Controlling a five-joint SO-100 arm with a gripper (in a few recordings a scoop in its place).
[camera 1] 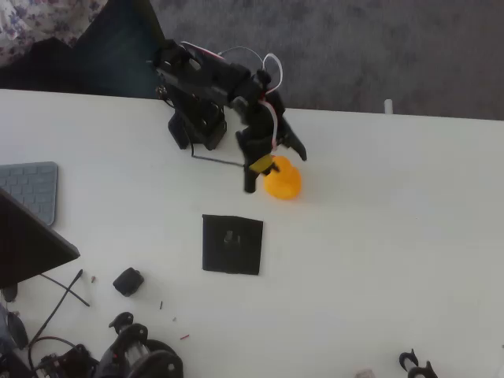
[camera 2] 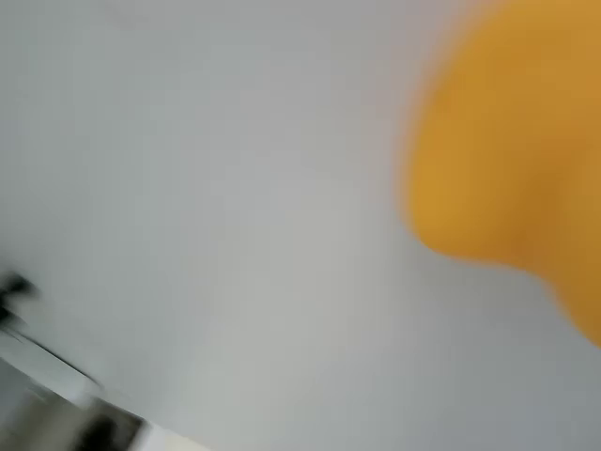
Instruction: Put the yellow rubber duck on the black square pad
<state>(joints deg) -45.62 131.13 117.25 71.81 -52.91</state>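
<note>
yellow rubber duck point(camera 1: 283, 182) between spread tool point(camera 1: 276, 167) fingers, black square pad point(camera 1: 231, 244) apart

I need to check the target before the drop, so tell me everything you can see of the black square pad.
The black square pad is a thin, flat, matte black square with a small greyish mark at its centre. In the overhead view it lies flat on the white table, slightly rotated, below and left of the yellow rubber duck. Nothing rests on it or touches it.

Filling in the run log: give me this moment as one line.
gripper: open, around yellow rubber duck | duck: on table, not lifted | black square pad: bare | stage: pre-grasp
</note>
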